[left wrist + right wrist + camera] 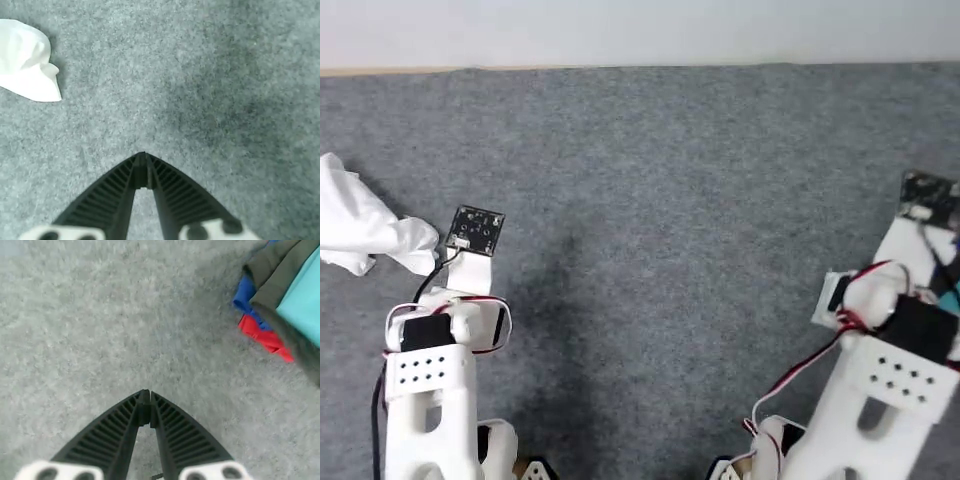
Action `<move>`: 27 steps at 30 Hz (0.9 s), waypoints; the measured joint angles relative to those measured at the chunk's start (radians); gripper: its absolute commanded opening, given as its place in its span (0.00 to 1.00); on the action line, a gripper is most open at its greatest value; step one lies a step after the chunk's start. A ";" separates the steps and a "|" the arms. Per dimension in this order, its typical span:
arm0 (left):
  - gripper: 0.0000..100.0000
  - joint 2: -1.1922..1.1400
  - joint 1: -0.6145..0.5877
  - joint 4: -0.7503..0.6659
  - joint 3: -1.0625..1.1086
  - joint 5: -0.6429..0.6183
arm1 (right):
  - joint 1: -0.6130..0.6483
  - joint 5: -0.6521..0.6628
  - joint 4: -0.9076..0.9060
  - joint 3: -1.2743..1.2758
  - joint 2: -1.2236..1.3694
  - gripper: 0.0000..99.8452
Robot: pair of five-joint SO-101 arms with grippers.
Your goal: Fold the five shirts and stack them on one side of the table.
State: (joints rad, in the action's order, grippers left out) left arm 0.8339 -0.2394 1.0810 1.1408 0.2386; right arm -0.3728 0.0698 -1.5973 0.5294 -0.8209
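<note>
Shirts first: one white shirt (360, 225) lies crumpled and unfolded at the edge of the table (670, 200), and that's the one to watch. Well apart from the white shirt, at the opposite side of the table, sits the stack (295, 295), with a teal layer (305, 295) on top and dark (272, 270), blue (247, 295) and red (262, 335) edges peeking out beneath. That looks like four folded, though the pile runs off the frame, so the count is probably right rather than certain.

The left gripper (145, 156) hangs just beside the white shirt, off its loose corner, over bare grey cover. Its jaws are pressed together with nothing between them. That spot makes sense, since it's the arm closest to the last piece of work.

The right gripper (150, 392) is far from the white shirt, over by the stack, jaws likewise closed and empty. It's clear of the pile, so nothing there gets dragged.

By my reckoning the job is nearly done. The white shirt needs spreading flat, folding, and carrying across to the stack. Soft, bunched cloth like that will want a pinch at a corner, and both grippers must open before either can take hold.
</note>
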 measured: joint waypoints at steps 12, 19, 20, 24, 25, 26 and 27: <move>0.00 0.000 0.000 0.002 -0.023 -0.032 | 0.109 0.000 0.358 0.589 -0.397 0.01; 0.00 0.000 0.000 0.066 -0.110 -0.103 | 0.184 0.000 0.493 0.901 -0.654 0.01; 0.00 0.000 0.000 0.075 -0.121 -0.103 | 0.196 0.000 0.497 0.930 -0.689 0.01; 0.00 0.000 0.000 0.127 -0.160 -0.106 | 0.238 0.000 0.499 1.046 -0.829 0.01; 0.00 0.000 0.000 0.140 -0.170 -0.107 | 0.252 0.000 0.499 1.069 -0.864 0.01; 0.00 0.000 0.000 0.150 -0.183 -0.107 | 0.264 0.000 0.499 1.089 -0.898 0.01; 0.00 0.000 0.000 0.161 -0.195 -0.107 | 0.272 0.000 0.499 1.109 -0.937 0.01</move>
State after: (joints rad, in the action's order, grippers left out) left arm 0.8339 -0.2394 1.2421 0.9459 0.1312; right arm -0.1013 0.0698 -1.0986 1.6387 -1.7584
